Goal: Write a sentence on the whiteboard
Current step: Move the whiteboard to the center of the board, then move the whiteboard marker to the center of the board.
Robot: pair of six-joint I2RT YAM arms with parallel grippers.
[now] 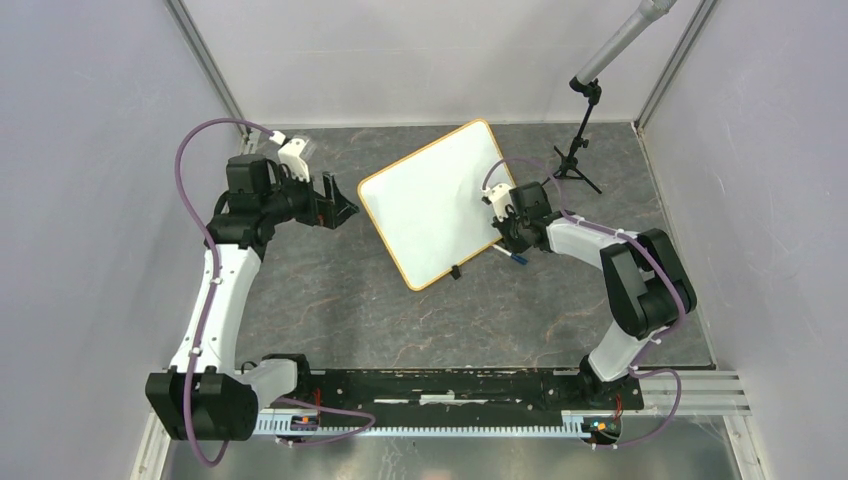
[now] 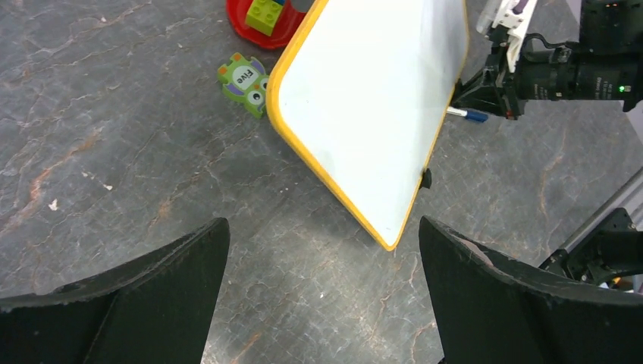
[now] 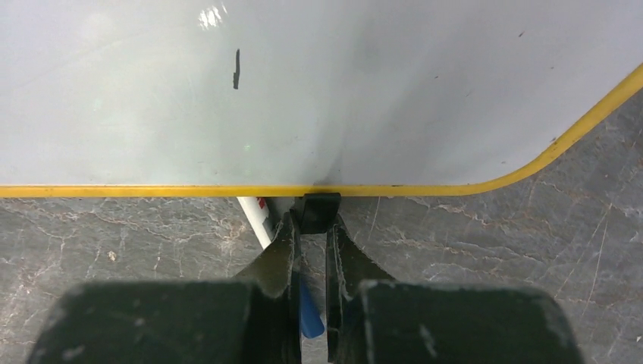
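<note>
Lying at the far centre of the table [image 1: 330, 310], the whiteboard [image 1: 435, 200] is showing no sentence yet. The right pincer [image 1: 503, 232] is clenching on a black clip at its right edge, beside a loose blue-capped marker [image 1: 512, 256]; grasp unconfirmed. The left pincer [image 1: 345, 210] is hovering released, left of the board.

Green "Five" block [image 2: 244, 82] beside red dish [image 2: 246, 32]; black tripod [image 1: 573, 160] far corner.

whiteboard [image 1: 435, 205] is showing white, yellow-orange rim | table [image 1: 330, 300] is showing dark grey marbled veining | marker [image 2: 466, 114] is showing white, blue cap | toy block [image 2: 244, 82] is showing green
</note>
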